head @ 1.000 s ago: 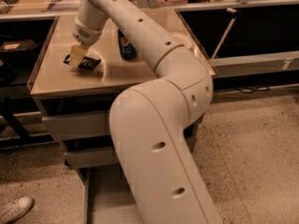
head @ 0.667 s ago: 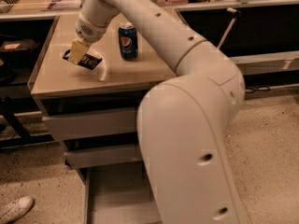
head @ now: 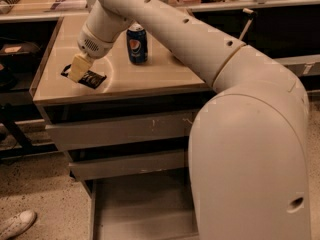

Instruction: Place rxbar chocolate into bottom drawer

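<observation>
The rxbar chocolate (head: 89,77) is a flat black-wrapped bar with pale lettering. My gripper (head: 77,69) is shut on it and holds it tilted just over the front left part of the cabinet top (head: 150,79). The bottom drawer (head: 142,209) is pulled open below, showing its flat grey floor. My arm's big elbow covers its right part.
A blue Pepsi can (head: 136,44) stands upright on the cabinet top, right of the gripper. Two upper grey drawers (head: 120,130) are closed above the open one. A white shoe (head: 16,224) lies on the speckled floor at the lower left. Dark shelving stands at the left.
My gripper with the bar has moved a little toward the front edge of the cabinet top. The arm's elbow has swung to the right and nearer the camera.
</observation>
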Available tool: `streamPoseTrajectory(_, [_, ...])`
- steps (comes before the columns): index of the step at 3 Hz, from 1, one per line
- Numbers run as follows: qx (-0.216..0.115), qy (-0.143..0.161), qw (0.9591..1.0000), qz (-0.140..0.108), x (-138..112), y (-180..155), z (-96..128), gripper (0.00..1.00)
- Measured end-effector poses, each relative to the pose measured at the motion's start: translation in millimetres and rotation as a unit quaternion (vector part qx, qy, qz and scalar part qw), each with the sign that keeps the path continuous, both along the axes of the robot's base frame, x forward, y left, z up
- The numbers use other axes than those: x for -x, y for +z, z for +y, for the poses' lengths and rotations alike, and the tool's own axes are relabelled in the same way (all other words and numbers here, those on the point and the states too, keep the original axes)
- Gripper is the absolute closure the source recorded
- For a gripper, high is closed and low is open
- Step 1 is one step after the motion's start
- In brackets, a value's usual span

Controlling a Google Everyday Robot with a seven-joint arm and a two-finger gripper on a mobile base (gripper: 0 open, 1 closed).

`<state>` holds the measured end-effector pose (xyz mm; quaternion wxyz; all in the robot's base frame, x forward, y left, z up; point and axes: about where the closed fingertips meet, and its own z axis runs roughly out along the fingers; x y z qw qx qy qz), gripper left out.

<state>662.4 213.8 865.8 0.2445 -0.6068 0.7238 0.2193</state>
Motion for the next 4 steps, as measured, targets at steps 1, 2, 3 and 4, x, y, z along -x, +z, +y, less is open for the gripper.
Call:
streamPoseTrajectory(1, [-0.001, 0.004, 1.0, 0.0, 1, 5, -2, 1.0])
streamPoseTrajectory(2, [-0.001, 0.004, 1.0, 0.0, 1, 5, -2, 1.0])
streamPoseTrajectory(3, [0.005, -0.011, 0.9998, 0.013, 24, 2, -10, 1.0])
streamPoseTrajectory(4, [-0.028, -0.07, 0.9965, 0.036, 85, 39, -28, 1.0])
